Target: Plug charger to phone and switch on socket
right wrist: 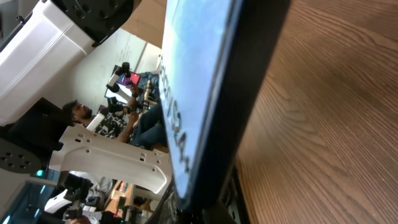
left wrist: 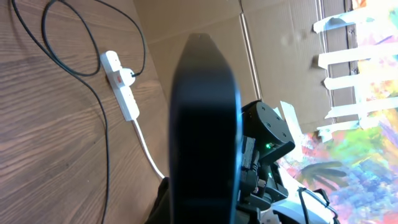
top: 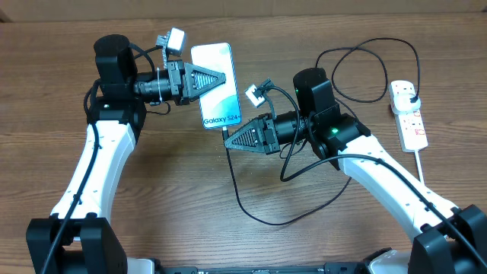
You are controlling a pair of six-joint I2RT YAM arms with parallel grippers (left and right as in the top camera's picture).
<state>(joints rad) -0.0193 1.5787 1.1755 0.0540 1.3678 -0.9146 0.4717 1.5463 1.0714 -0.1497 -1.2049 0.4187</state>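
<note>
The phone (top: 217, 97) was held above the table's (top: 152, 198) middle, clamped in the left gripper (top: 225, 78). The right gripper (top: 226, 139), pinched shut on the charger (top: 251, 215) tip, met the phone's lower short edge. The cable looped right to the socket (top: 412, 122), where its plug sat.

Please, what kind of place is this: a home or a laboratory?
Most likely a robotics lab, not a home. In the background a seated person works beside other robot hardware, and taped cardboard panels wall off the wooden table.
</note>
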